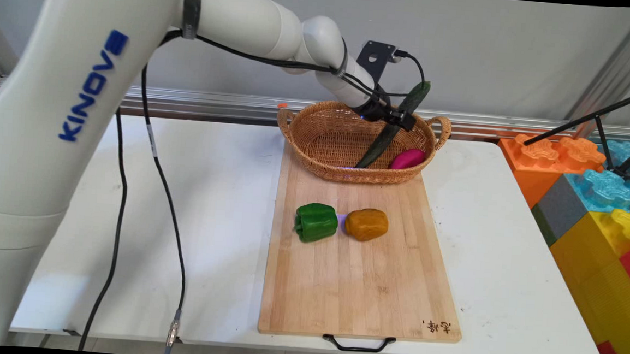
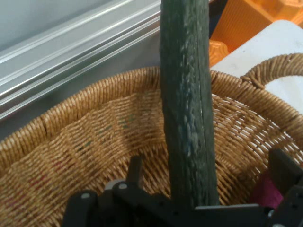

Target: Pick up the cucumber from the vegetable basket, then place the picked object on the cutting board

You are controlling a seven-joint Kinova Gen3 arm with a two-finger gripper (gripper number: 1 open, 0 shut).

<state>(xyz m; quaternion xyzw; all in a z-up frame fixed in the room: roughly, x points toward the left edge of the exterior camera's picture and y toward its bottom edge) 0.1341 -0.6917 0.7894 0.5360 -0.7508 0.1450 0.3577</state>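
Note:
A long dark green cucumber stands tilted in the wicker basket, its lower end on the basket floor and its upper end above the far rim. My gripper is over the basket's far right part, around the cucumber's middle. In the hand view the cucumber rises between the two fingers with a gap on each side, so the gripper is open. A magenta vegetable lies in the basket's right end, glimpsed as the magenta vegetable beside the right finger. The basket wall fills part of the background.
The basket sits on the far end of a wooden cutting board. A green bell pepper and an orange-brown vegetable lie side by side mid-board. Large toy blocks and a black tripod stand at the right. Black cables hang at the left.

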